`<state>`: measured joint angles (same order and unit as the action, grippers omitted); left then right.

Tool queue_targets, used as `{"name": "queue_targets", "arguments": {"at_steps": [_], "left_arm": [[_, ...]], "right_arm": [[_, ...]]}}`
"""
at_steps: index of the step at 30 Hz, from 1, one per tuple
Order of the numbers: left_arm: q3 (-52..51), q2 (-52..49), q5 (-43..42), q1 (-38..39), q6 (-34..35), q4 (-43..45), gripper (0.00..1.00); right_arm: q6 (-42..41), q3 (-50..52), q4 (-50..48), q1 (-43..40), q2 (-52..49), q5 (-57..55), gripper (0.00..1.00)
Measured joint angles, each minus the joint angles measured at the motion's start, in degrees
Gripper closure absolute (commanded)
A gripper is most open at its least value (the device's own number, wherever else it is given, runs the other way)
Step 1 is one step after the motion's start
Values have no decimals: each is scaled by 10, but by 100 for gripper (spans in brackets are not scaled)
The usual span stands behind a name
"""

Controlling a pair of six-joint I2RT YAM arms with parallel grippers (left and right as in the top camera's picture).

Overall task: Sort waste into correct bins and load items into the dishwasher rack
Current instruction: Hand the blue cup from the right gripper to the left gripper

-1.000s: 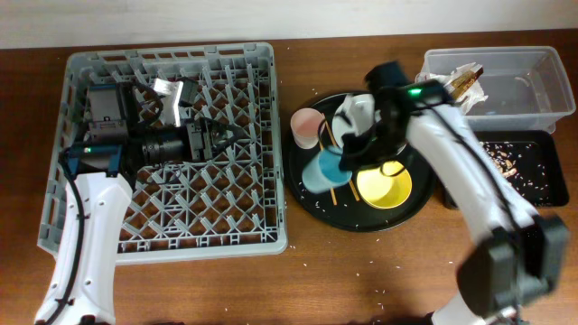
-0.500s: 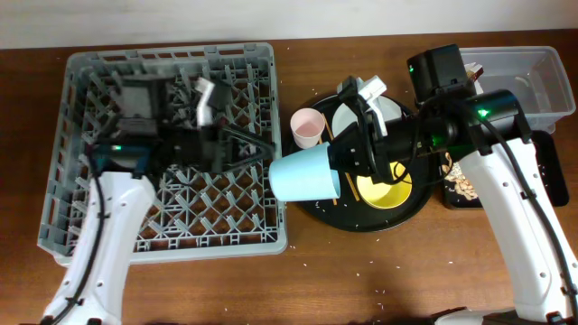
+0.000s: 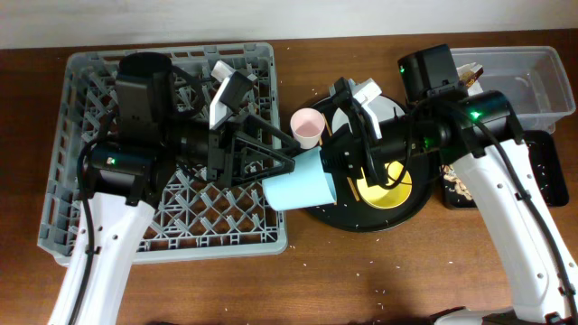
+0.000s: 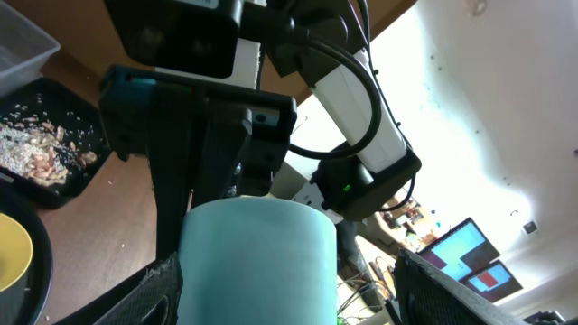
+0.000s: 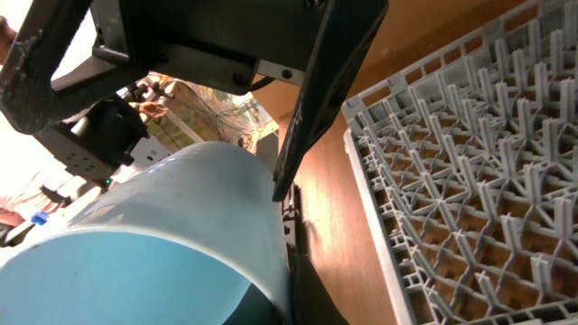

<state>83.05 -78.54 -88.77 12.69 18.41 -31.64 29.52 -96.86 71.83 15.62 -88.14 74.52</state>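
Note:
The small blue cup hangs on its side in the air between the grey dishwasher rack and the round black tray. My right gripper is shut on its rim; the right wrist view shows the cup with a finger at the rim. My left gripper is open, its fingers either side of the cup's base with gaps, as the left wrist view shows around the cup. The pink cup, pale plate and yellow bowl sit on the round tray.
The clear tub at the far right holds the crumpled napkin with its wrapper. The shallow black tray in front of it holds food scraps. Crumbs dot the table's front. The rack's pegs lie under the left arm.
My right gripper lifted the blue cup off the round tray and carried it left. My left gripper swung right from over the rack and now brackets the cup's base.

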Motion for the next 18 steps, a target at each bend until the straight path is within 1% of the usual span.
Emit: {"name": "queue_targets", "arguments": {"at_steps": [3, 5, 10, 11, 13, 15, 18], "left_arm": [[0, 0, 0, 0, 11, -3, 25], [0, 0, 1, 0, 12, -5, 25], [0, -1, 7, 4, 14, -9, 26], [0, -1, 6, 5, 15, -8, 28], [0, -1, 5, 5, 17, -9, 37], [0, -1, 9, 5, 20, -9, 41], [0, -1, 18, 5, 22, -5, 41]], "right_arm": [[-2, 0, -28, 0, 0, 19, 96], [-21, 0, -65, 0, 0, 33, 96], [-132, 0, -204, -2, 0, 54, 96], [-153, 0, -226, -2, 0, 55, 96], [-184, 0, -244, -6, 0, 56, 96], [-202, 0, -243, -10, 0, 56, 96], [-218, 0, -239, -13, 0, 56, 96]]}}
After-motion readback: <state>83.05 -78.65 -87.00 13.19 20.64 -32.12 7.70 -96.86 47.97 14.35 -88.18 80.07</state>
